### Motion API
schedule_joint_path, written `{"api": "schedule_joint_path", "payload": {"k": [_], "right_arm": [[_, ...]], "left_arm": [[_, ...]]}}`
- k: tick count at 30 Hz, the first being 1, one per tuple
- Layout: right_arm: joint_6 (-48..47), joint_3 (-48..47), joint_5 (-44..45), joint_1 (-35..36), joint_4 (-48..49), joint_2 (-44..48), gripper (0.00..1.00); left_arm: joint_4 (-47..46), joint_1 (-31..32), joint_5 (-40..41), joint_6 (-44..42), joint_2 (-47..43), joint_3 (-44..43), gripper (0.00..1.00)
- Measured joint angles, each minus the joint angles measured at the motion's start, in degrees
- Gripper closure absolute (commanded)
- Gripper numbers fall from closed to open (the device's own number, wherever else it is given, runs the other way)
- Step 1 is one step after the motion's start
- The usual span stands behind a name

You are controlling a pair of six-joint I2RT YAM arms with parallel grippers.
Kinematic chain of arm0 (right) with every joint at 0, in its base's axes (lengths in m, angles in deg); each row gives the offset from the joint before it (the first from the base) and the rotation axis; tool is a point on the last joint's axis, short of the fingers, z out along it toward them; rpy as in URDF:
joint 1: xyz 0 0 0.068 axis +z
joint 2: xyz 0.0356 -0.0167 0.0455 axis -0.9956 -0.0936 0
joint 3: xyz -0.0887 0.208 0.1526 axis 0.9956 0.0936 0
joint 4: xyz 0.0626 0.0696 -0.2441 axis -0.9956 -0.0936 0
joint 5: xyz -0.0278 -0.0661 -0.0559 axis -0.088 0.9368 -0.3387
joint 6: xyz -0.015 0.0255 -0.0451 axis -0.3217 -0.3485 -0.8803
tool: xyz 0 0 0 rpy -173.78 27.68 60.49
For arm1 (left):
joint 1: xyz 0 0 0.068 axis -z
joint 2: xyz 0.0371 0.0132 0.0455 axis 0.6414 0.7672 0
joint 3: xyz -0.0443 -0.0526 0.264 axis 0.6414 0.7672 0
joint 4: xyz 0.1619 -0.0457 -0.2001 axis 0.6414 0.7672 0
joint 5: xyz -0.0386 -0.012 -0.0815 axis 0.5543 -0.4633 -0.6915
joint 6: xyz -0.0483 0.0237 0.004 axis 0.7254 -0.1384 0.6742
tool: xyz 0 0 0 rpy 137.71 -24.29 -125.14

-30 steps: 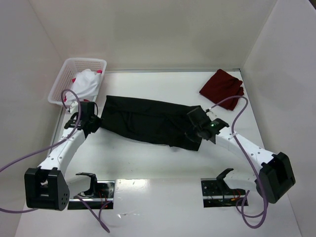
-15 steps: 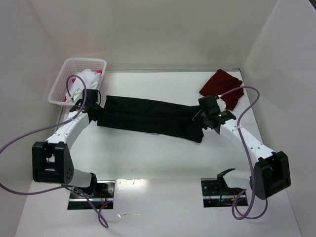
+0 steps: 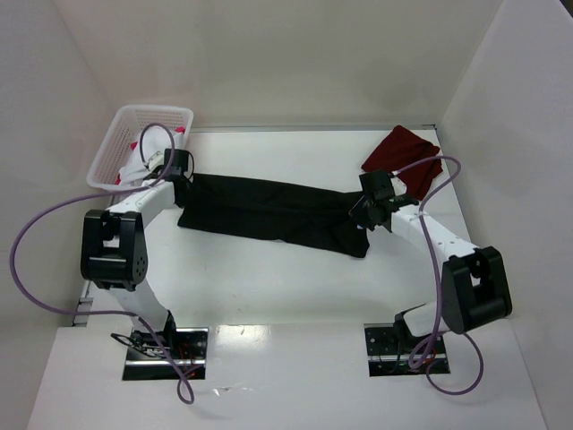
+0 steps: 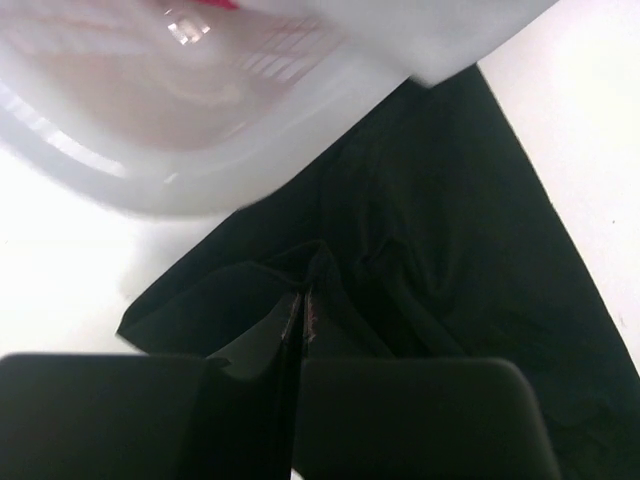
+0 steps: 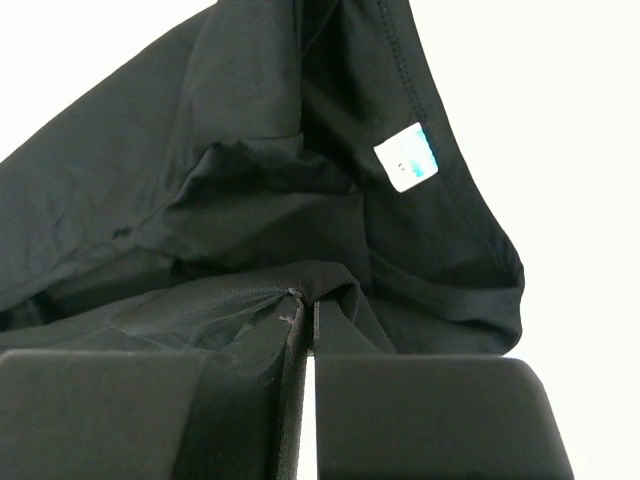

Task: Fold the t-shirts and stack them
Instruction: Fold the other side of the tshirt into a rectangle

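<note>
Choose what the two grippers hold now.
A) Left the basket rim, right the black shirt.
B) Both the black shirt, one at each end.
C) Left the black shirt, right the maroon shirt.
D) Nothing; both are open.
B: the wrist views show the left gripper and the right gripper each shut on folds of the black shirt.

The right gripper [image 5: 303, 310] pinches a fold of the black shirt [image 5: 180, 170]. Its two dark fingers [image 5: 130, 410] fill the bottom of the view, pressed together with only a thin gap between them. The cloth bunches up where it is pinched. A small white label [image 5: 406, 157] with a blue edge sits on the shirt, up and to the right. The shirt lies on the white table [image 5: 540, 120].
</note>
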State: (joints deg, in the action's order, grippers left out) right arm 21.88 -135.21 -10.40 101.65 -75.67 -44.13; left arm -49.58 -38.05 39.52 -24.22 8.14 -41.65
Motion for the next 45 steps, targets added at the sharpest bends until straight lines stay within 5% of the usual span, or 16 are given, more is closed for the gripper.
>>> {"api": "schedule_joint_path", "payload": {"k": [12,13,18,21,22,26,36,45], "right_arm": [[-1.31,-1.86,-0.24,-1.25,4.31,-9.38,0.92],[-1.46,-2.34,-0.24,-1.53,4.52,-9.88,0.90],[-2.16,-3.89,-0.26,-3.52,7.17,-11.17,0.87],[-2.56,-4.15,-0.33,-4.42,8.31,-11.34,0.62],[-2.86,-4.37,-0.39,-4.63,8.79,-11.50,0.42],[-3.98,-5.64,-1.07,-4.92,10.67,-12.35,0.11],[-6.36,-7.26,-2.71,-4.92,13.18,-8.24,0.13],[-5.49,1.49,-7.69,-4.52,14.47,4.20,0.35]], "left_arm": [[-2.62,0.00,-0.76,-4.20,8.81,-7.67,1.00],[-2.67,-0.02,-0.79,-4.48,9.27,-8.13,0.86],[-3.32,-0.02,-1.01,-6.84,12.17,-10.95,0.58],[-3.50,0.37,-1.27,-8.63,12.70,-11.93,0.32],[-3.56,0.63,-1.27,-9.01,12.74,-12.55,0.24],[-3.91,1.38,-1.27,-10.62,12.72,-15.52,0.11],[-7.72,1.73,-11.06,-14.91,6.97,-15.98,0.08],[-11.50,4.31,-30.64,-30.84,3.13,-14.03,0.08]]}}
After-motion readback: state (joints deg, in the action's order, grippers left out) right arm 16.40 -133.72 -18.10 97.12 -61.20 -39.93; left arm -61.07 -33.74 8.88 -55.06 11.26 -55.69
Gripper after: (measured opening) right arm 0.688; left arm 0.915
